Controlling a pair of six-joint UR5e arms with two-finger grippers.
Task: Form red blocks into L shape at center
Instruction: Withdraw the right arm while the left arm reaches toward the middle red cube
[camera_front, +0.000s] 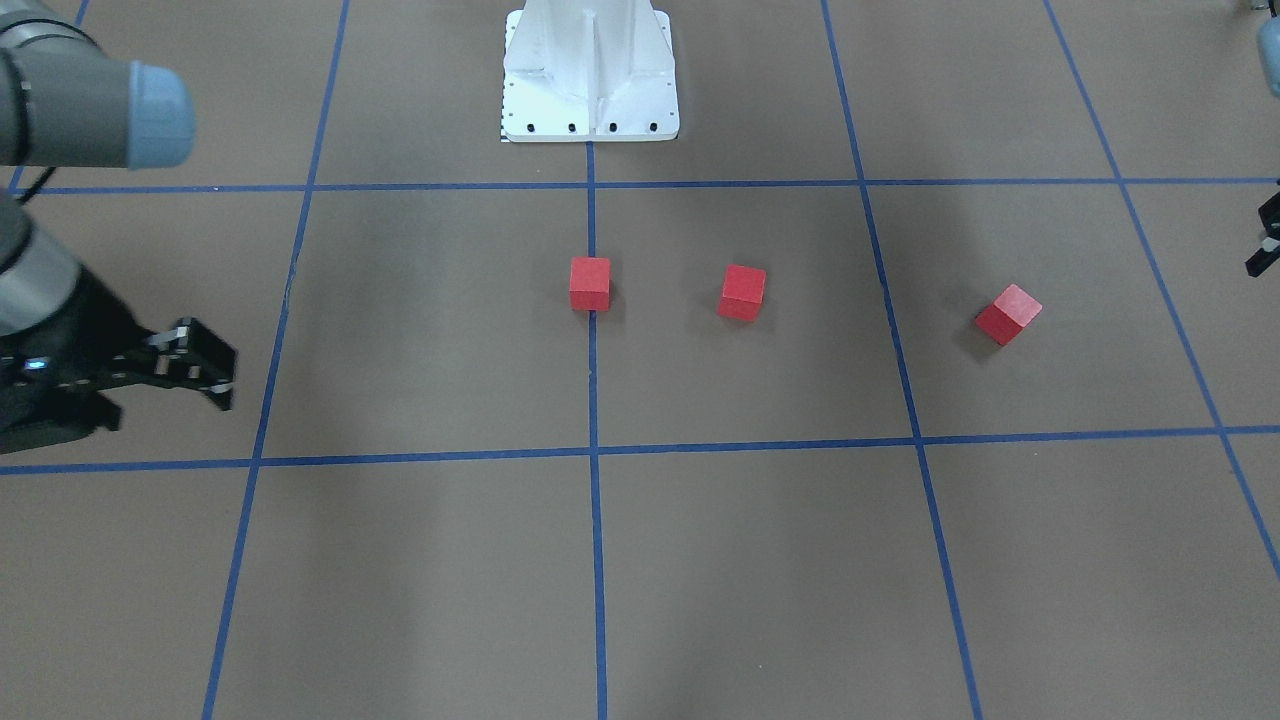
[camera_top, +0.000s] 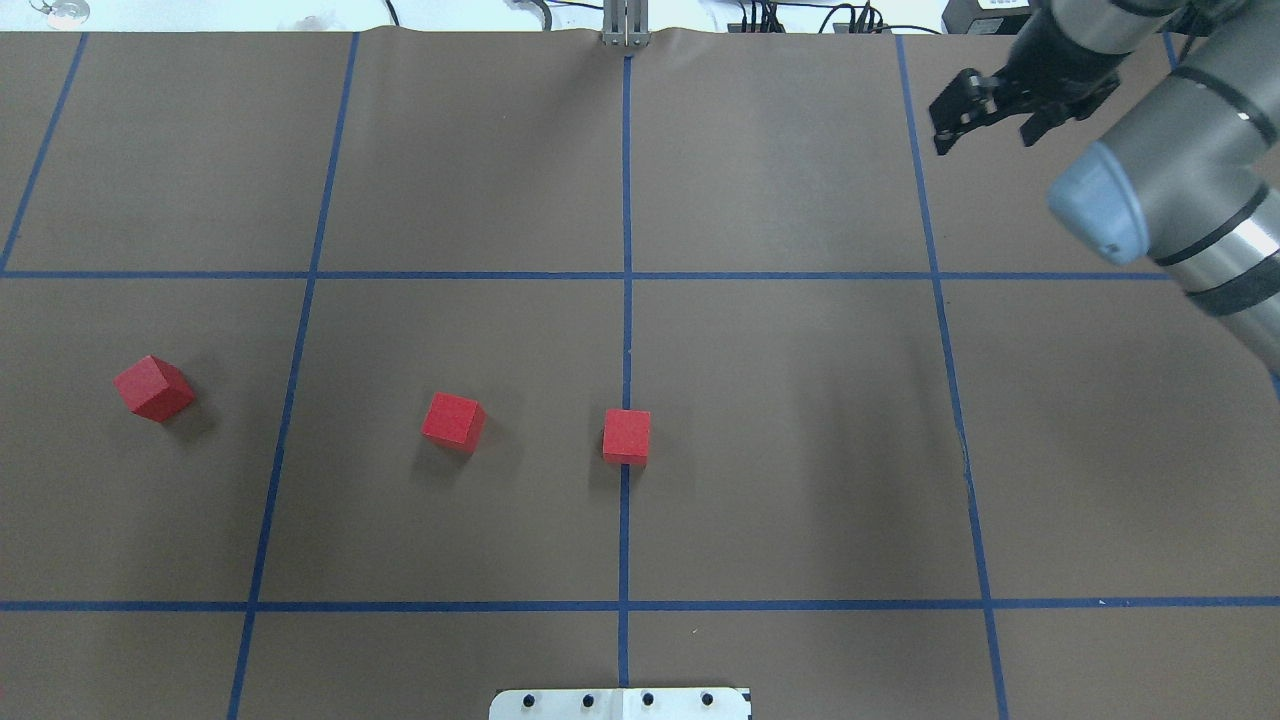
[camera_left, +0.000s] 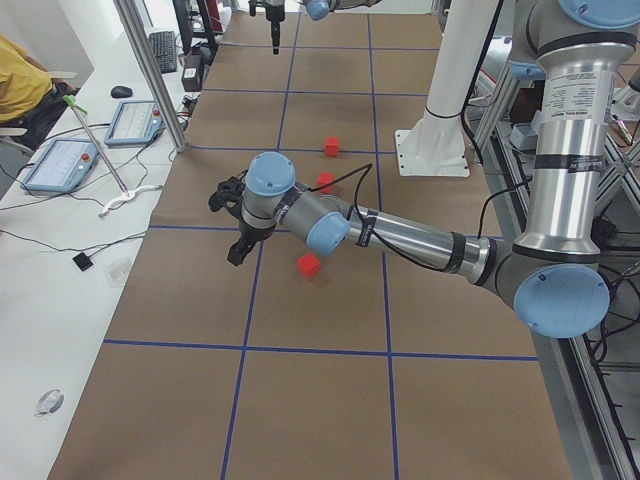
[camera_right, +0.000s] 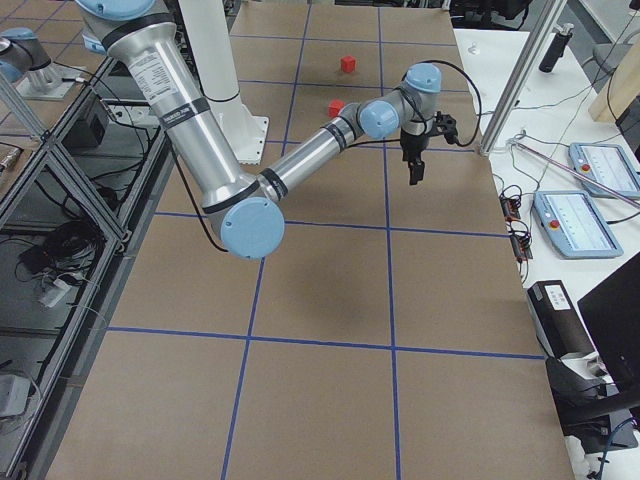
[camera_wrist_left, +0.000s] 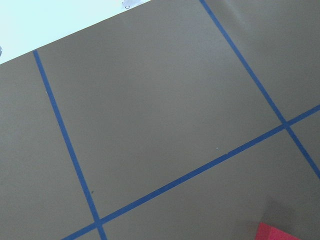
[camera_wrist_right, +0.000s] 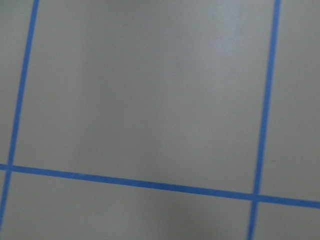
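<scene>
Three red blocks lie apart in a rough row in the overhead view: one on the center line (camera_top: 626, 437), one a little to its left (camera_top: 452, 420), and one far left, turned at an angle (camera_top: 155, 388). In the front view they are the center block (camera_front: 590, 284), the middle block (camera_front: 741, 292) and the outer block (camera_front: 1008, 314). My right gripper (camera_top: 985, 135) is open and empty above the far right of the table. My left gripper (camera_left: 228, 225) hovers near the outer block (camera_left: 310, 265); it is open. A corner of that block shows in the left wrist view (camera_wrist_left: 277, 232).
The white robot base plate (camera_front: 590, 100) stands at the table's robot-side edge on the center line. Blue tape lines divide the brown table cover into large squares. Tablets and cables lie on a white bench (camera_left: 70, 160) past the far edge.
</scene>
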